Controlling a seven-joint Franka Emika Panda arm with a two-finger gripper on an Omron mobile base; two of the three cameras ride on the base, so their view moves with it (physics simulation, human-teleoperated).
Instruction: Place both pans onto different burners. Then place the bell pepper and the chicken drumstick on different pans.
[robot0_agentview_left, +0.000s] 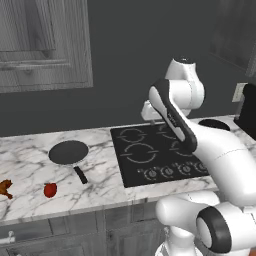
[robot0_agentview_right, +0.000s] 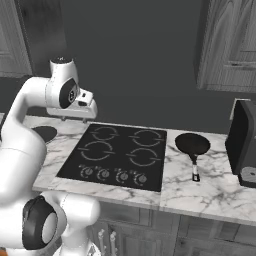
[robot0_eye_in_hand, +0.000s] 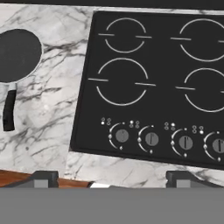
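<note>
Jaws spread wide and empty, the gripper (robot0_eye_in_hand: 112, 177) hangs above the cooktop (robot0_eye_in_hand: 153, 83). One pan (robot0_eye_in_hand: 17, 54) lies on marble counter (robot0_eye_in_hand: 57, 109), well left of the fingertips (robot0_eye_in_hand: 43, 177).

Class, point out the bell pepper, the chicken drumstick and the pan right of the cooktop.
bell pepper (robot0_agentview_left: 50, 190), left base view, middle of its red body.
chicken drumstick (robot0_agentview_left: 5, 187), left base view, its thick end.
pan (robot0_agentview_right: 192, 144), right base view, its dark bowl.
</note>
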